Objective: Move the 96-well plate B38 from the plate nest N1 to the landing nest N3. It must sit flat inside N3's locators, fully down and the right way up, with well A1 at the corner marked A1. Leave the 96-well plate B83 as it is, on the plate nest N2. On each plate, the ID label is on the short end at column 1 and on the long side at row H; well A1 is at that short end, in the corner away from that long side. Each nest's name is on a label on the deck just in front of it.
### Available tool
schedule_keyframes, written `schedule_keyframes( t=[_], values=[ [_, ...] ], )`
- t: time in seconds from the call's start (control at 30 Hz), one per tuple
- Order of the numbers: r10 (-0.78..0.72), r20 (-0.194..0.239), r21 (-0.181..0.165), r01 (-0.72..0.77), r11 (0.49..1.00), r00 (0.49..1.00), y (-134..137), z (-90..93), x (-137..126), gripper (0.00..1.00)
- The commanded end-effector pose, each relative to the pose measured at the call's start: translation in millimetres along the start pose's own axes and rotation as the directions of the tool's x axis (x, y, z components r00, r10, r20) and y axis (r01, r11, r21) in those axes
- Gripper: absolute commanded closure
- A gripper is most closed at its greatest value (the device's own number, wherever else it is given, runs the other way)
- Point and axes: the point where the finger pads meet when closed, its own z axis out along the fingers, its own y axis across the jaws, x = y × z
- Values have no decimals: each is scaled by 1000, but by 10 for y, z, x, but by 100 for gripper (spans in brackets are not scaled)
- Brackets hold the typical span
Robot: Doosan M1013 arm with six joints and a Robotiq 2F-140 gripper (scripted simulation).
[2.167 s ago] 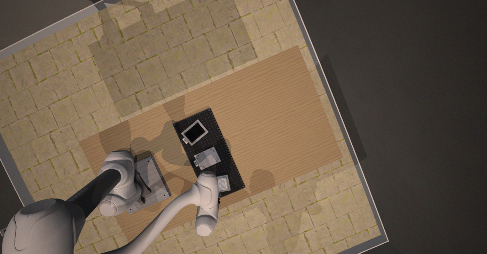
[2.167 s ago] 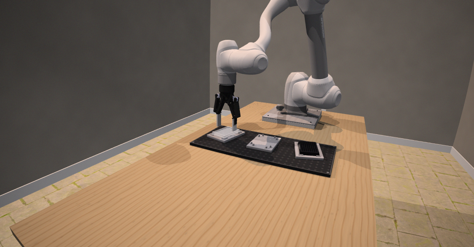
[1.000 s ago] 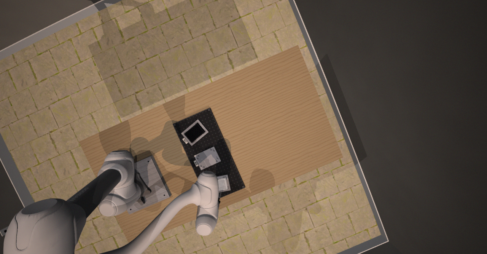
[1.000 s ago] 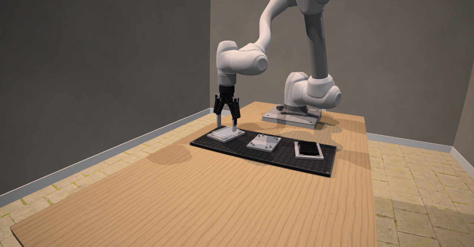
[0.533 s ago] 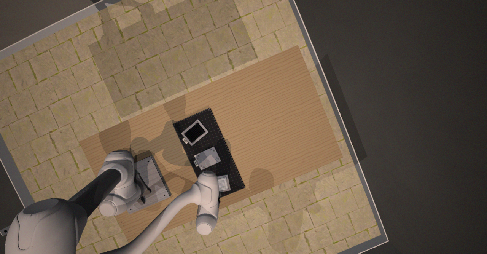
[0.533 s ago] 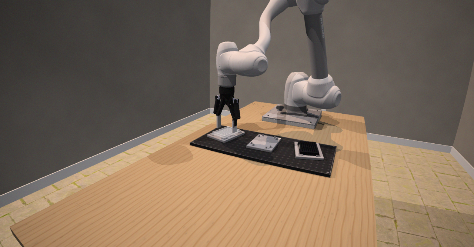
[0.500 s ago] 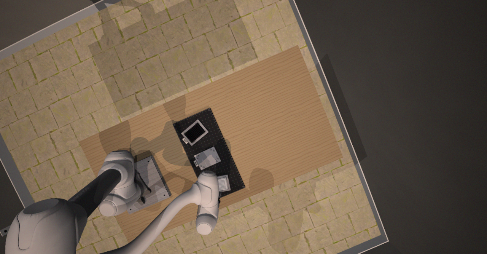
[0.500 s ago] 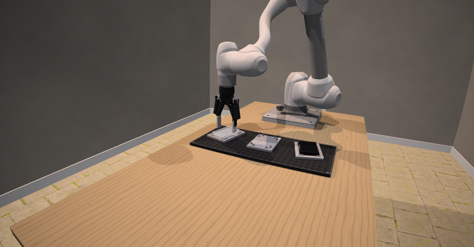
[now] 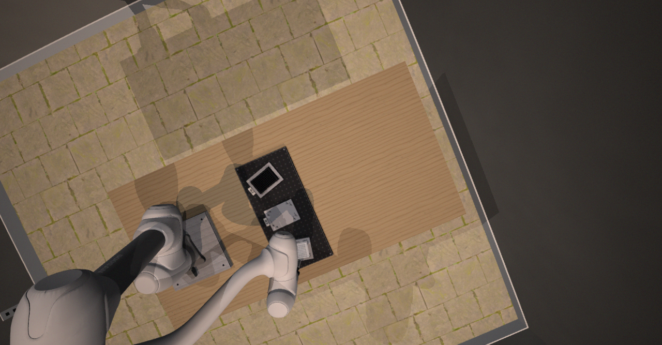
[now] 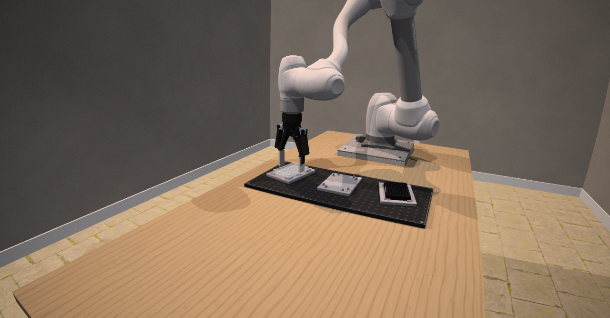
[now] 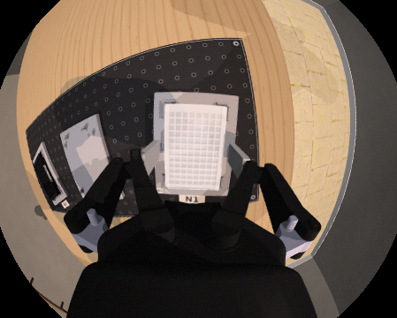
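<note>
The white 96-well plate B38 (image 11: 196, 147) sits flat on nest N1 at the end of the black deck (image 10: 341, 190); it also shows in the side view (image 10: 289, 171) and the overhead view (image 9: 303, 249). My gripper (image 10: 291, 166) points straight down over it, open, with one finger on each long side of the plate (image 11: 194, 158), tips low beside it. I see no contact. The empty landing nest N3 (image 10: 339, 183) is in the middle of the deck. The black plate B83 (image 10: 396, 191) sits on nest N2 at the other end.
The N1 label (image 11: 191, 200) lies just in front of the white plate. The arm's base plate (image 10: 377, 150) stands behind the deck on the wooden table. In the overhead view the wrist joint (image 9: 281, 252) hides the gripper and part of the white plate.
</note>
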Motion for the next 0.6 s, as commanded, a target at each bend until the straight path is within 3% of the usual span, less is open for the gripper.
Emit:
schedule_keyframes(
  t=[0.0,0.57],
  values=[
    [0,0,0,0,1000,1000,0,14,0,34],
    [0,0,0,0,1000,1000,0,61,0,34]
  ],
)
